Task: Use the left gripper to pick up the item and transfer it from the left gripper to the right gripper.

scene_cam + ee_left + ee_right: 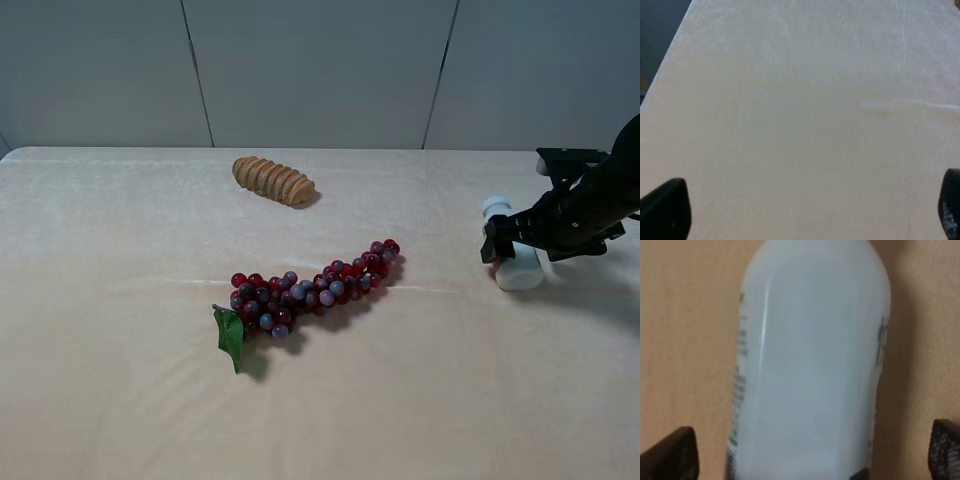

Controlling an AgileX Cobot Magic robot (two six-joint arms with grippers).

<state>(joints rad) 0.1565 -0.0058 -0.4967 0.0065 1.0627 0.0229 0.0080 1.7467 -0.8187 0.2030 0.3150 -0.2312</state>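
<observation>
The small white bottle (518, 268) lies on the cloth-covered table at the far right, with its white cap (495, 207) pointing away. My right gripper (510, 245) hangs right over it, open, with a finger on either side. In the right wrist view the bottle (810, 360) fills the picture between the two wide-apart fingertips (670, 452), and neither touches it. My left gripper (807, 210) is open and empty over bare cloth. The left arm is out of the exterior high view.
A red-purple grape bunch (310, 290) with a green leaf lies mid-table. A ribbed tan bread loaf (273, 180) lies at the back. The table's (120, 300) far edge meets a grey wall. The left wrist view shows the table's side edge (670, 65).
</observation>
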